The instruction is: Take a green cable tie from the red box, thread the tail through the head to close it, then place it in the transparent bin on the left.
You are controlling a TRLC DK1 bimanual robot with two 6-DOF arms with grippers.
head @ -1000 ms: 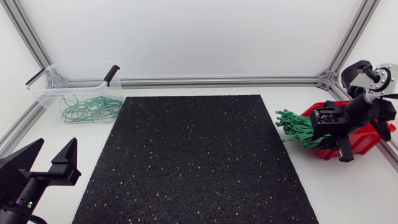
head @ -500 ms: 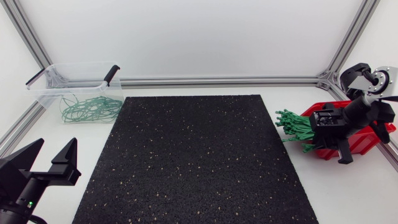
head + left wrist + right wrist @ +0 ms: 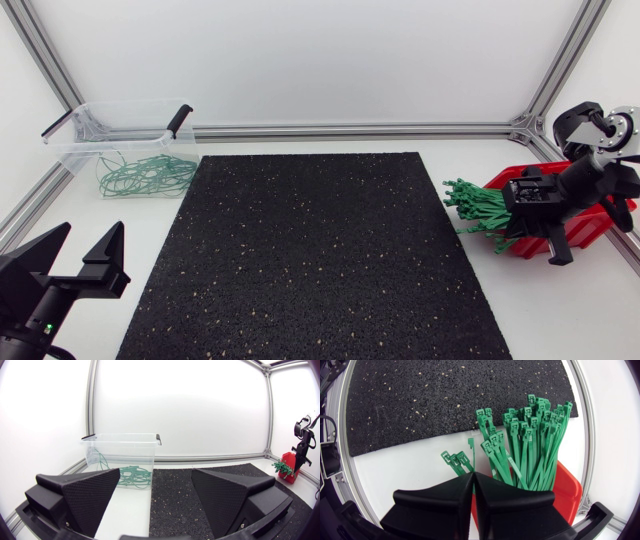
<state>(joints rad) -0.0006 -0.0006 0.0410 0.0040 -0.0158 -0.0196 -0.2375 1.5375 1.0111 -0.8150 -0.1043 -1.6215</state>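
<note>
Right tool (image 3: 473, 476), we find, is clenched on one green cable tie (image 3: 471, 455) over the red box (image 3: 568, 491) at our bench's right edge. Left tool (image 3: 88, 234) stands released at the near-left corner; transparent bin (image 3: 122, 109) sits far-left.

The left gripper (image 3: 88, 238) is made in matte black, and its two broad wedge fingers (image 3: 82, 494) are faced with a fine woven texture. A small green light (image 3: 47, 326) is set in the black body behind it. The right gripper (image 3: 474, 476) is likewise matte black, and a silver disc joint (image 3: 624, 122) with a black clamp is seen behind it.
</note>
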